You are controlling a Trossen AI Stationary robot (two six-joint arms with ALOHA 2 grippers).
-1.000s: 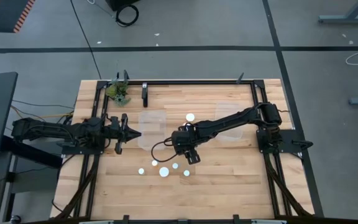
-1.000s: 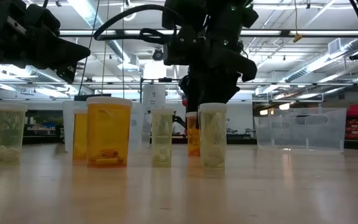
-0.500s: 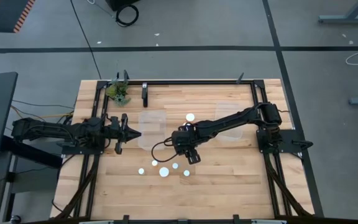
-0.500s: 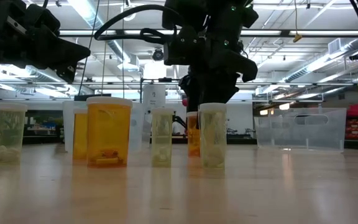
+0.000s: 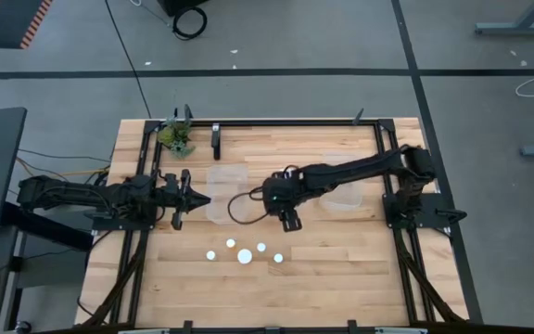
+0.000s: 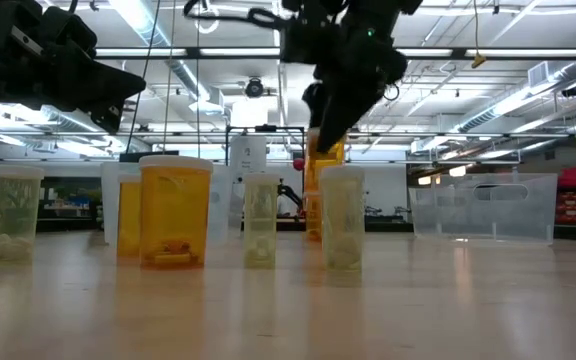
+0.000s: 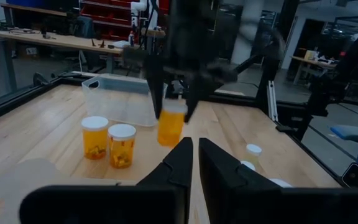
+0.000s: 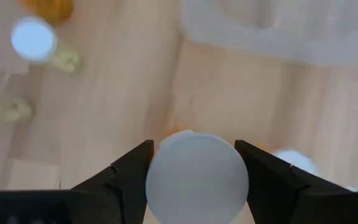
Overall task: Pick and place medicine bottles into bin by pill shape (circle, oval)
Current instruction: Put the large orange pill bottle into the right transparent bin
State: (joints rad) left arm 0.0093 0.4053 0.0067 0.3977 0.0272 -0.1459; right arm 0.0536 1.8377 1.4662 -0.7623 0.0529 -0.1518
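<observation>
My right gripper (image 5: 287, 216) is shut on an amber bottle with a white cap (image 7: 171, 126), held above the table's middle between two clear tubs (image 5: 225, 190) (image 5: 346, 190). In the right wrist view the cap (image 8: 196, 177) fills the gap between the fingers. Several white-capped bottles (image 5: 246, 256) stand upright on their bases near the table's front; in the low view they show as pale bottles (image 6: 343, 220) and an amber one (image 6: 175, 212). My left gripper (image 5: 197, 198) is shut and empty at the table's left. My right gripper pinches the bottle's round white cap by its sides (image 8: 160, 171) between its two fingers. The fingers come from above, pointing down. The bottle (image 6: 326, 158) hangs upright below them, lifted clear of the table.
Two more amber bottles (image 7: 95, 137) (image 7: 122, 145) stand by a clear tub (image 7: 120, 99) in the left wrist view. A small green plant (image 5: 176, 135) sits at the far left corner. A black frame (image 5: 295, 122) runs along the far edge.
My right gripper has gone up and toward the table's far edge, away from the row of bottles. The amber bottle, which stood on the table between its fingers, is now lifted clear. My left arm has kept still.
</observation>
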